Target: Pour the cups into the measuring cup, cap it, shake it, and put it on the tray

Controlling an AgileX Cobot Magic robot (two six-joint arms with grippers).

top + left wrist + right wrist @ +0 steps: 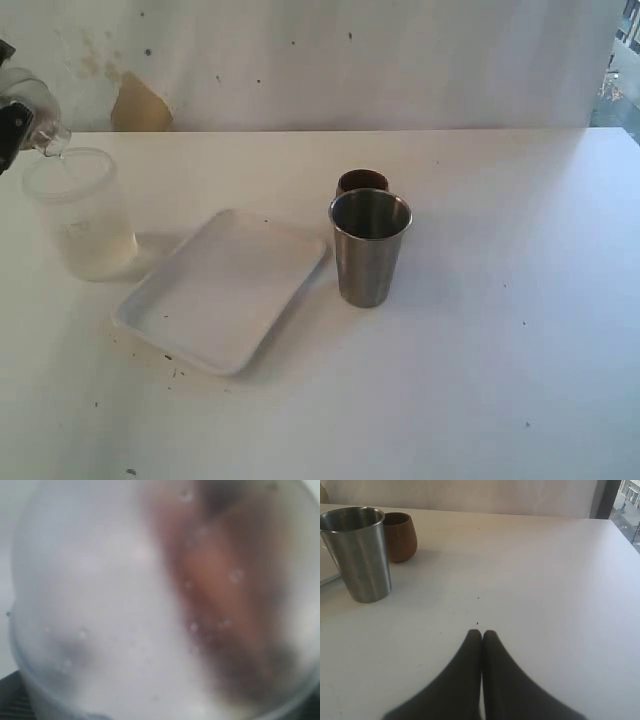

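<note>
The steel tumbler (370,247) (360,555) stands upright right of the white tray (225,288), with the brown wooden cup (362,181) (400,536) just behind it. At the far left my left gripper (18,125) holds a clear plastic cup (52,140) tilted above the rim of the frosted measuring cup. The clear cup (125,610) fills the left wrist view as a wet blur and hides most of the jaws. My right gripper (482,632) is shut on nothing above bare table, well short of the tumbler, and is outside the exterior view.
A frosted translucent measuring cup (78,215) with faint lettering and some liquid stands left of the tray. The white table (500,350) stretches to the right. A brown patch (138,105) marks the back wall.
</note>
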